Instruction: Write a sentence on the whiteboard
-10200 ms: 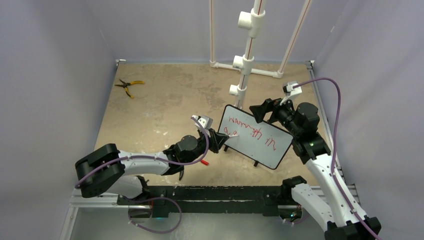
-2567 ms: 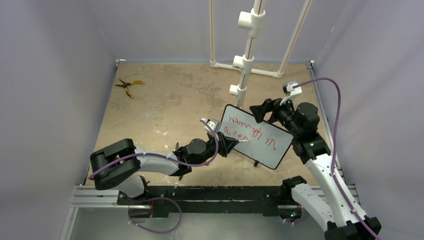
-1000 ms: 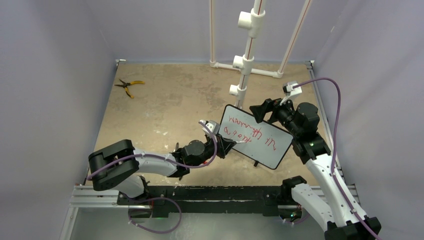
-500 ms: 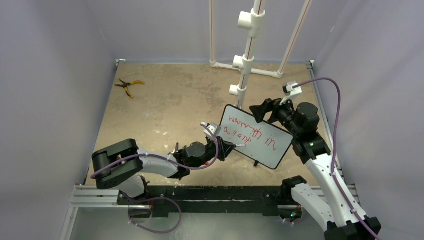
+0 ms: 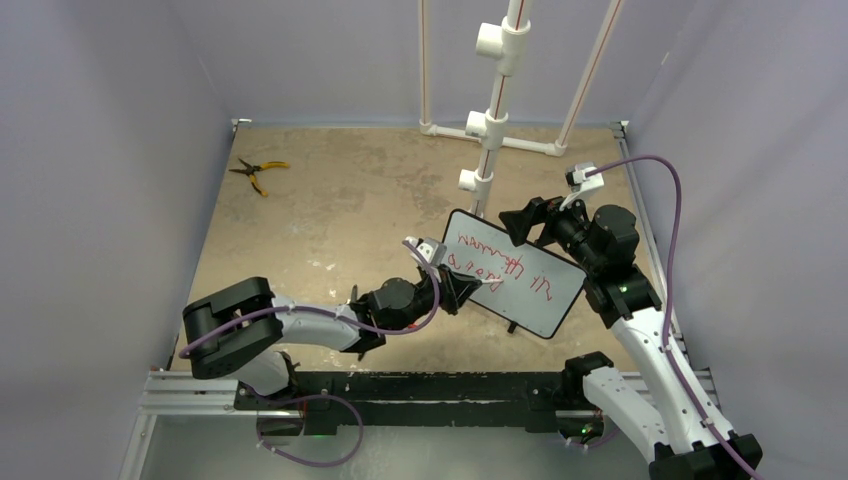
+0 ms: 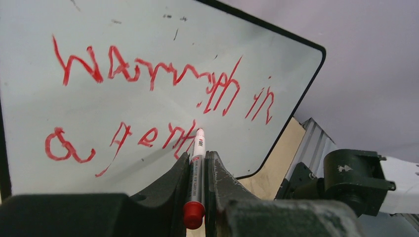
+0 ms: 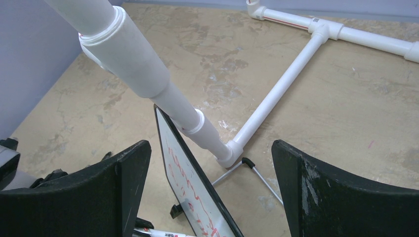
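Observation:
The whiteboard [image 5: 545, 298] stands tilted on the table right of centre, with its black frame and small feet. The sentence [image 5: 497, 260] is red scrawl in two lines, and the left wrist view shows it closely [image 6: 163, 79]. My left gripper [image 5: 463, 286] is shut on a red-capped marker [image 6: 197, 170]. The marker's tip touches the board [image 6: 281, 69] at the end of the second line. My right gripper [image 5: 522, 222] is open at the board's upper right edge. In the right wrist view its fingers [image 7: 210, 146] straddle the board's top edge [image 7: 170, 143] with gaps on both sides.
A white PVC pipe frame [image 5: 490, 110] stands just behind the board and shows close in the right wrist view [image 7: 148, 74]. The board's wire stand [image 7: 257, 173] rests on the table. Yellow-handled pliers [image 5: 258, 172] lie at the far left. Grey walls enclose the table.
My left gripper has moved right along the board's second line with the marker. More red letters now stand in that line. The right arm and the board have not moved.

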Action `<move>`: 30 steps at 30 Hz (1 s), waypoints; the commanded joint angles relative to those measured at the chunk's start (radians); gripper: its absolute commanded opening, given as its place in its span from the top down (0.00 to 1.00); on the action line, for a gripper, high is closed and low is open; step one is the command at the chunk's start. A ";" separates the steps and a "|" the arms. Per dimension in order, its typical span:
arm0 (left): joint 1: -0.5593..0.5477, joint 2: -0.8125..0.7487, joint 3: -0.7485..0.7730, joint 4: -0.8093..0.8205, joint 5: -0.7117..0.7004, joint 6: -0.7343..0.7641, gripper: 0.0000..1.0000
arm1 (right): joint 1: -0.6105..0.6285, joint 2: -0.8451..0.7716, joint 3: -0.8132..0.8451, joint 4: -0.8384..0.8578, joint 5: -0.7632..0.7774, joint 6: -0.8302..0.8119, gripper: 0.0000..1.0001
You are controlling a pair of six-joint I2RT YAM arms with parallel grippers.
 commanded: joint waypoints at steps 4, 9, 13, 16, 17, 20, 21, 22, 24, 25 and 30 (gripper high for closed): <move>-0.003 -0.007 0.081 0.036 0.004 0.028 1.00 | 0.005 -0.005 0.004 0.021 0.012 -0.012 0.05; -0.003 0.001 0.091 0.033 0.016 0.029 1.00 | 0.005 -0.004 0.003 0.021 0.012 -0.013 0.05; -0.003 0.005 0.084 0.028 0.010 0.028 1.00 | 0.005 -0.005 0.003 0.020 0.012 -0.011 0.05; -0.003 0.012 0.081 0.024 0.007 0.027 1.00 | 0.005 -0.004 0.003 0.021 0.012 -0.011 0.05; -0.003 0.013 0.077 0.024 0.007 0.025 1.00 | 0.005 -0.005 0.003 0.021 0.012 -0.012 0.05; -0.003 0.016 0.055 0.028 0.005 0.014 1.00 | 0.005 -0.005 0.003 0.021 0.012 -0.011 0.05; -0.003 0.015 0.046 0.029 0.003 0.008 1.00 | 0.005 -0.005 0.003 0.021 0.012 -0.011 0.06; -0.003 0.014 0.036 0.030 0.001 0.004 1.00 | 0.005 -0.006 0.003 0.021 0.012 -0.011 0.05; -0.003 0.014 0.017 0.033 -0.002 -0.006 1.00 | 0.005 -0.006 0.003 0.021 0.012 -0.011 0.05; -0.003 0.012 0.004 0.035 -0.005 -0.009 1.00 | 0.005 -0.006 0.003 0.021 0.012 -0.011 0.05; -0.007 0.014 -0.027 0.038 -0.010 -0.022 1.00 | 0.004 -0.004 0.003 0.021 0.012 -0.011 0.05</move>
